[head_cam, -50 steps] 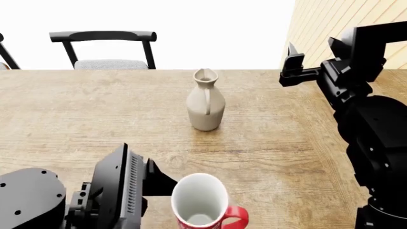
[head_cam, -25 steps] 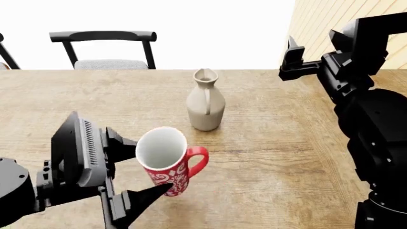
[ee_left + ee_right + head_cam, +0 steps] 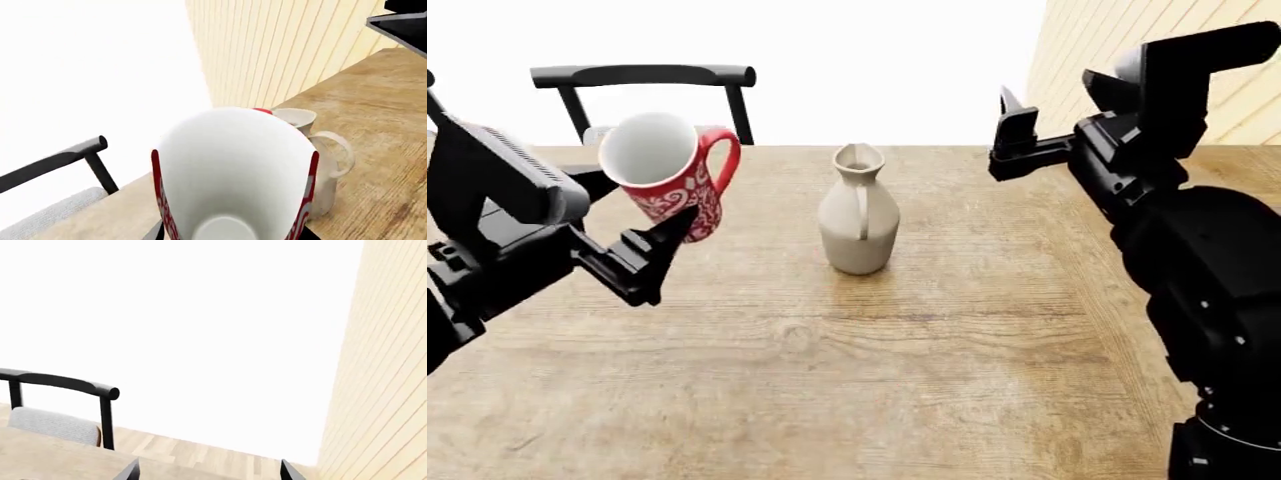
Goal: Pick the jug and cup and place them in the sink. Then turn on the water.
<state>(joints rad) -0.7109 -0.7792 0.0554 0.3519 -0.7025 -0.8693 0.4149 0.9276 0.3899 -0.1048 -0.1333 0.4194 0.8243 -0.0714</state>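
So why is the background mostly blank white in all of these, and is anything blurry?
Head view: most of the background past the table renders as flat white; the jug casts only a faint soft shadow, all sharp. Left wrist view: the cup sits close to the lens and fills the lower middle of the frame, its inside showing a bright spot of glare at the bottom. Right wrist view: mostly white void, with crisp chair edges.

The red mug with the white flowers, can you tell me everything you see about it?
The red mug with white flower pattern is glossy like ceramic, white inside and empty, with a red loop handle. It is lifted off the wooden table, tilted, and clamped in the left gripper, whose black fingers press its sides. The cream ceramic jug stands apart from it on the table.
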